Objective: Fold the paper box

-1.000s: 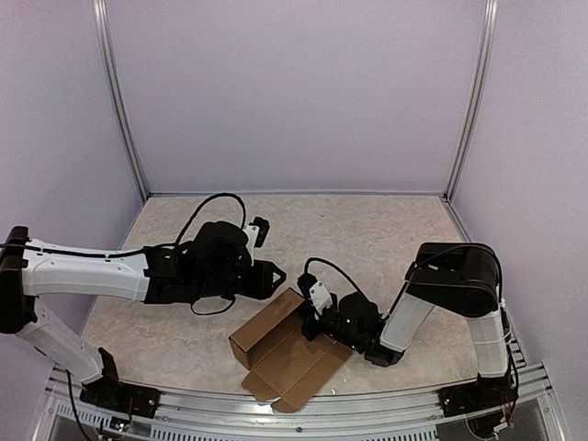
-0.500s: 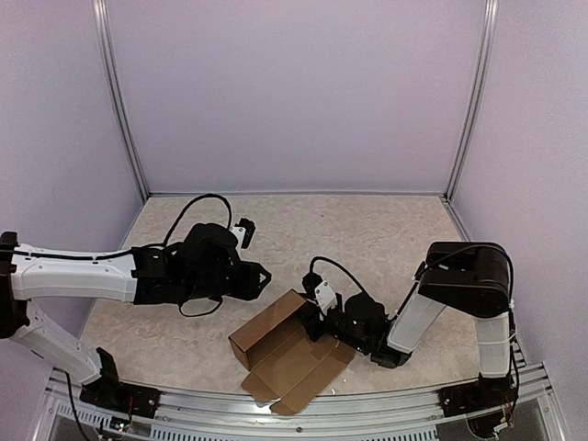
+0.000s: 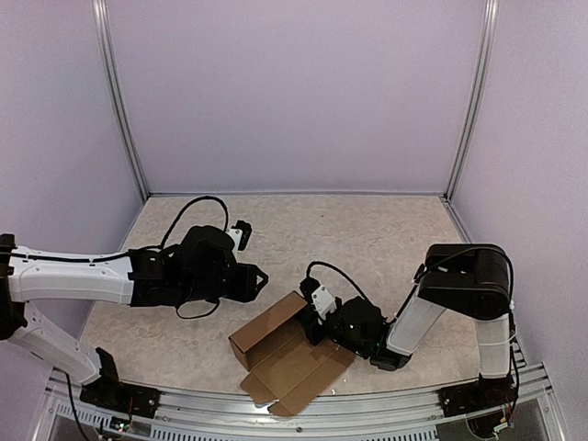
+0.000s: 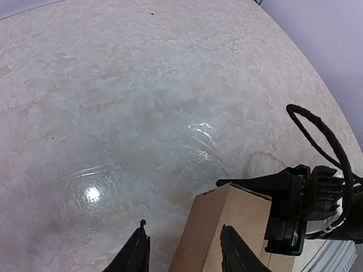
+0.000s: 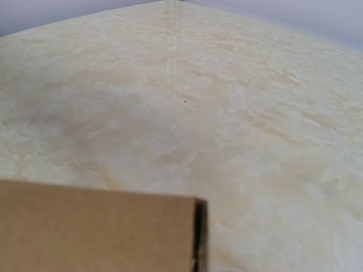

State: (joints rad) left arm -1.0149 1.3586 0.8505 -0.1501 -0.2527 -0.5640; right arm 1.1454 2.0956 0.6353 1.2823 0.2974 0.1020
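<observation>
The paper box is brown cardboard, half formed, lying near the front edge with its raised long wall to the left and open flaps spread toward the rail. My left gripper hovers open and empty just left of and behind the box; its view shows the box's corner under the tip of the right one of my two spread fingers. My right gripper is at the box's right end, with one black finger along the outside of the wall. The right wrist view shows mostly tabletop, with a cardboard face close up at the lower left; its fingers are hidden.
The marbled tabletop stretches behind the box. A metal rail runs along the front edge just below the box's flaps. Upright frame posts stand at the back corners, with plain walls around.
My left gripper has drawn back to the left, away from the box. My right gripper has edged slightly left at the box's end. The box has hardly moved.
</observation>
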